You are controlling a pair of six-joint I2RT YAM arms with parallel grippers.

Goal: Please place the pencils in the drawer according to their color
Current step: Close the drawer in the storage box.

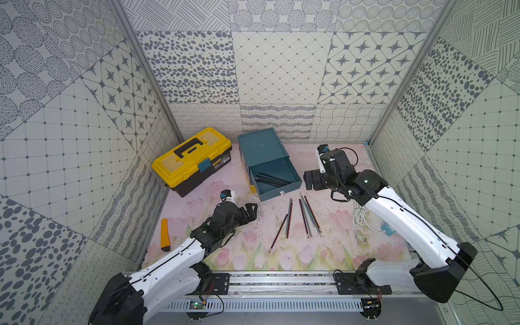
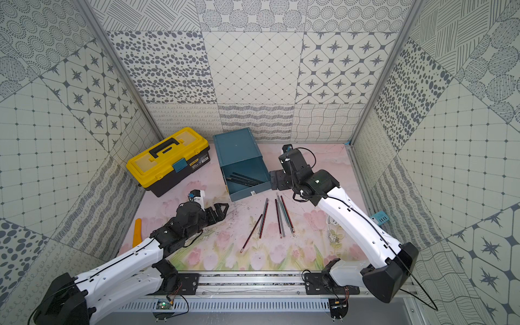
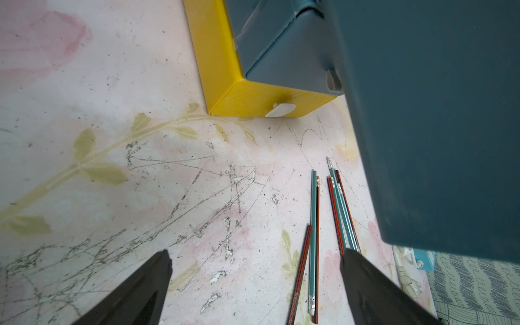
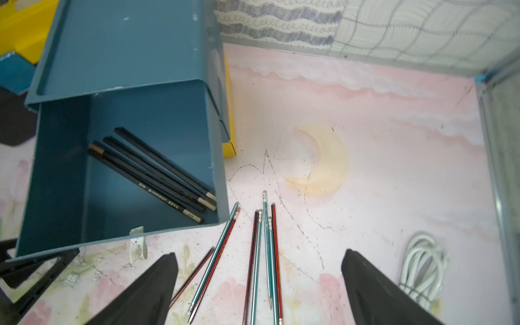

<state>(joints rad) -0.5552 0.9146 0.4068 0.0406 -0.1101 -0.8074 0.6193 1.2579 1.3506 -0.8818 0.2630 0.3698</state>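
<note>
Yellow toolbox [image 1: 191, 161] upper left on bench [image 1: 253, 254]. Left jaws spread wide, empty, lower left of centre over the bench. Drawer [image 1: 281, 193] centre, top tray pulled out, black pencils [image 1: 272, 179] lying diagonally inside. Red-striped and teal pencils [image 1: 304, 216] loose on bench just below it. Right jaws released, empty, just right of drawer. White cable [image 1: 361, 222] far right.

4 blk pencils [image 4: 157, 180] (in drawer [image 4: 56, 174]), 4 red-striped [image 4: 277, 253], 4 teal [image 4: 266, 239].

Robot lab booth: patterned walls [image 1: 278, 67], rail-mounted arms [image 1: 168, 267].
</note>
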